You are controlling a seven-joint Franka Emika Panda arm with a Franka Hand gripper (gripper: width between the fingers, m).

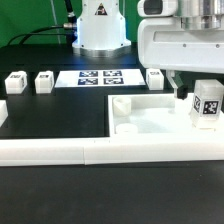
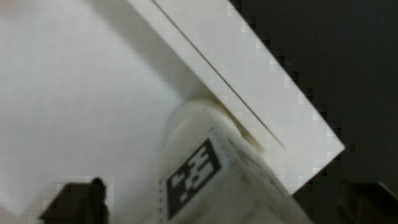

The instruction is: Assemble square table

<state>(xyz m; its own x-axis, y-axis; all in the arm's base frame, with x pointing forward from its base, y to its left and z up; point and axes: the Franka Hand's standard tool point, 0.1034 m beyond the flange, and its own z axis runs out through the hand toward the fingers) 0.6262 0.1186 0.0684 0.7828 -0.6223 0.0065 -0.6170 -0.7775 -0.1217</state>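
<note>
Pincer point(image 2: 214, 206) sits low over the square table top point(image 1: 150, 122), at that slab's end toward the exterior view's right. It is spread wide, w/ a tagged leg block point(image 1: 207, 104) standing in the gap. In the wrist view one dark finger point(image 2: 75, 204) shows apart from the leg, w/ bare white slab between them, so nothing is clamped. The other finger is hard to separate from the black bench point(image 1: 40, 115) behind it. The leg stands roughly upright, tag facing out, pressed against the slab's raised rim point(image 2: 231, 80) (the wrist view shows its rounded end right against the rim's inner face). Whether the leg is seated in anything underneath, can't tell.

The slab lies flat on the bench, its near edge just behind the long border wall point(image 1: 90, 152). The marker board point(image 1: 100, 77) lies flat beyond the slab, in front of the arm's white base point(image 1: 100, 25). One spare leg point(image 1: 155, 76) rests just beside the board's end toward the exterior view's right. Two other legs point(image 1: 44, 80) sit on the bench toward the exterior view's left, well apart from the slab.
</note>
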